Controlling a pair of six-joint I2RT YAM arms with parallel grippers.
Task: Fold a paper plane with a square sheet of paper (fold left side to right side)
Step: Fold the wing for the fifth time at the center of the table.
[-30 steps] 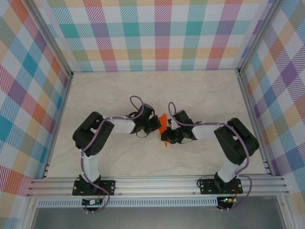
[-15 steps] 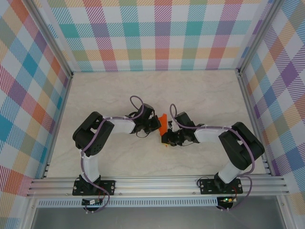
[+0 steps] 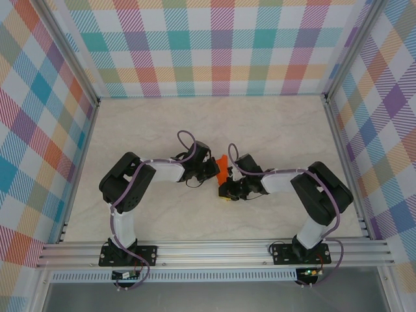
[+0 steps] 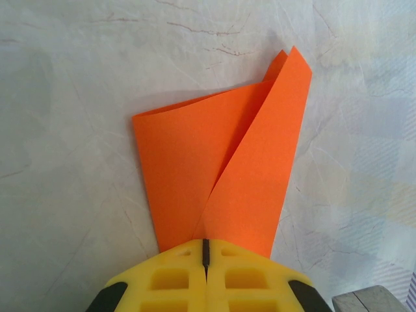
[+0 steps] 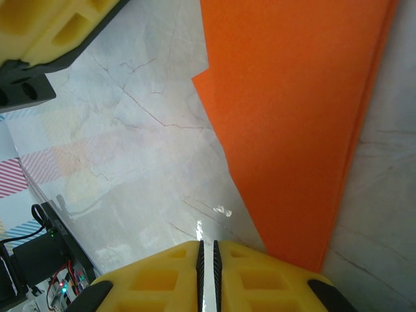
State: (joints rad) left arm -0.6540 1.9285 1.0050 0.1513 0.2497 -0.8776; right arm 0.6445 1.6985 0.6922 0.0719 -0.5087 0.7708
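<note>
Matt orange paper (image 4: 214, 169) on a smooth, faintly glossy marbled tabletop (image 4: 65, 97).

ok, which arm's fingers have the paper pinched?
The left fingers: the orange sheet comes out of their closed seam. By the right fingers it passes beside the slit.

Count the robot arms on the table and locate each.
2. The left arm stands near-left, the right arm near-right. Both reach inward to the folded orange paper between them. None seems hidden.

Paper (image 3: 222, 166) between left gripper (image 4: 205, 253), right gripper (image 5: 208, 252)
</note>
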